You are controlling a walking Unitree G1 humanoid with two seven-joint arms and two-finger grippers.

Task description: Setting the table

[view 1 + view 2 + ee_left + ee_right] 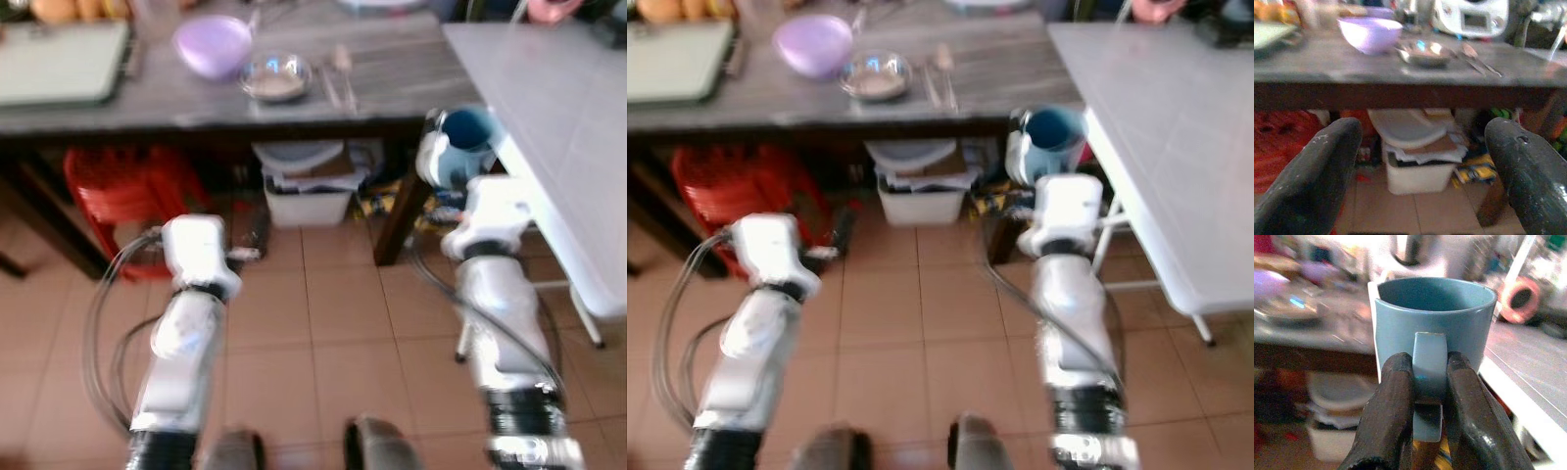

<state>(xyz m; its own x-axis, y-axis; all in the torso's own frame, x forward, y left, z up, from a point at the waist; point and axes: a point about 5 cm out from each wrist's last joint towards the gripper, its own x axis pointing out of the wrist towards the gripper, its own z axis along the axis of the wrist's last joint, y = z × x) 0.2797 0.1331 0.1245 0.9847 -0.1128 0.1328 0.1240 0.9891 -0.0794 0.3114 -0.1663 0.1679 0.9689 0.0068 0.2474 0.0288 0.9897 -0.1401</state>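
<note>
**Blue mug in my right grip, short of the dark table**

My right gripper [1427, 382] has its 2 black fingers clamped on the handle of the blue mug [1435, 318], which sits upright, its open mouth up. I hold it in the air over the tiled floor [323, 323], just off the near right corner of the dark wooden table [392, 69] and beside the edge of the white table [558, 137]. My left gripper [1420, 166] hangs low in front of the dark table with its fingers spread wide apart, holding nothing. Under the dark table sit a white bin [306, 191] and a red stool [127, 191]. On the dark table's top lie a purple bowl [212, 45], a metal bowl [275, 76] just beside it, cutlery [340, 73] and a pale green tray [59, 64].
</note>
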